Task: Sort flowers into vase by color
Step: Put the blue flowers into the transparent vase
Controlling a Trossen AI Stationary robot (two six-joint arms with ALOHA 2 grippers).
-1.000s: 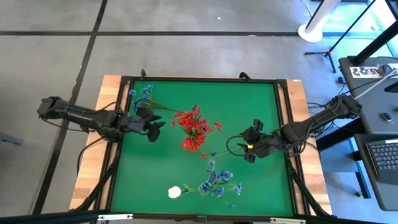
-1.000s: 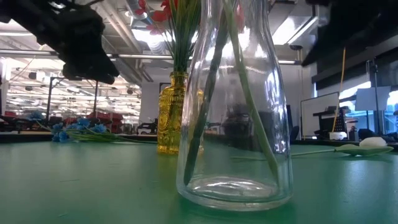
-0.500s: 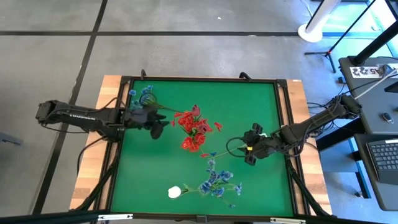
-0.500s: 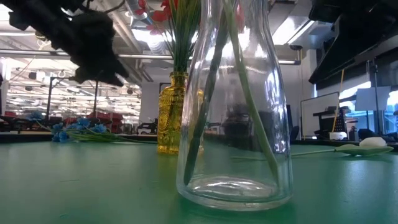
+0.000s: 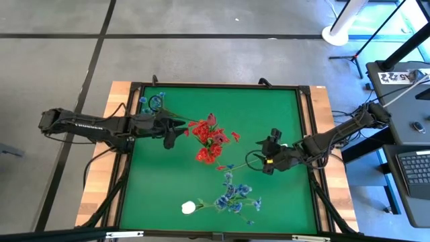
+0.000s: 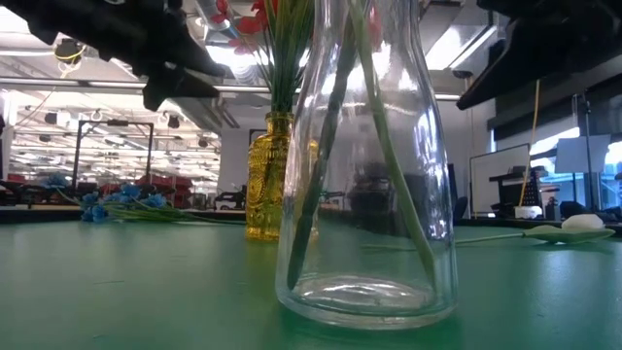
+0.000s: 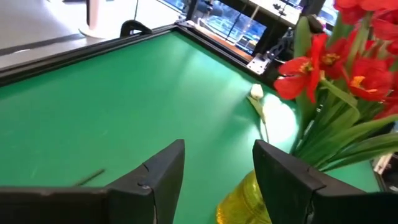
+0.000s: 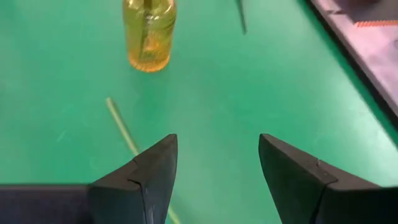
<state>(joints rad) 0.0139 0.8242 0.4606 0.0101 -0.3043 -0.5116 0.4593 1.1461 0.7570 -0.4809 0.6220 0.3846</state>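
Note:
Red flowers [image 5: 208,138] stand in a yellow vase [image 6: 269,175]. Blue flowers [image 5: 235,195] rise from a clear glass vase [image 6: 364,165] near the table's front. More blue flowers [image 5: 153,102] lie flat at the far left. A white flower [image 5: 189,208] lies right of centre. My left gripper [image 5: 180,128] hovers open just left of the red flowers, with the yellow vase [image 7: 249,199] close ahead of its fingers. My right gripper [image 5: 264,161] hovers open right of centre, above a loose green stem [image 8: 121,127] that lies on the table.
A raised dark frame [image 5: 308,134] runs around the green table top. Bare green surface lies at the far right [image 5: 269,107] and the near left [image 5: 154,188]. The two vases stand close together around the table's middle.
My left gripper has moved toward the table's right and far edges, closer to the red flowers, and has tipped up from slanting down to nearly level. It stays open. My right gripper has rolled a little in place.

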